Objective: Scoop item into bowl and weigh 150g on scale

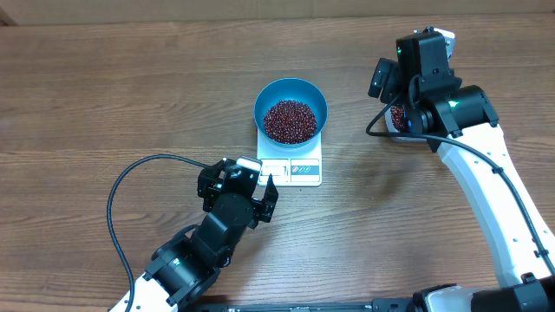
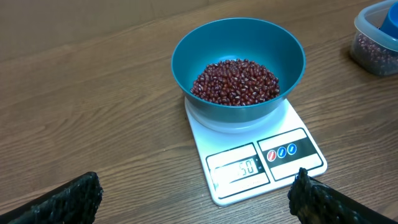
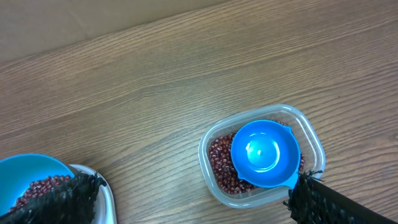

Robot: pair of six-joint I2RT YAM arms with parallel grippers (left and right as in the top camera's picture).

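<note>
We are looking down on a wooden table [image 1: 104,78] where the blue bowl [image 1: 290,87] is sitting on the white scale [image 1: 290,171], covering its back part and leaving the front strip with the display and buttons bare. The beans [image 1: 290,120] are lying in a dark red-brown heap in the bottom of the bowl, well below its rim. In the left wrist view the display is showing digits. We are reading a five and a zero, and anything before them is too faint to tell.

Our left gripper [image 2: 198,180] is hovering just in front of the scale, facing it, with its jaws spread wide and nothing between them. Its black fingers [image 2: 62,199] are showing only at the two bottom corners of that view, apart from the scale and the bowl.

Our right gripper [image 3: 198,185] is hanging over the right side of the table, above a clear plastic tub [image 3: 311,134] that is standing well apart from the scale. More beans are lying in the tub, and a small blue scoop [image 3: 264,152] is resting on them, cup facing up and empty. The right fingers [image 3: 323,202] are likewise parted wide and gripping nothing, and they are clear of the scoop and the tub.
</note>
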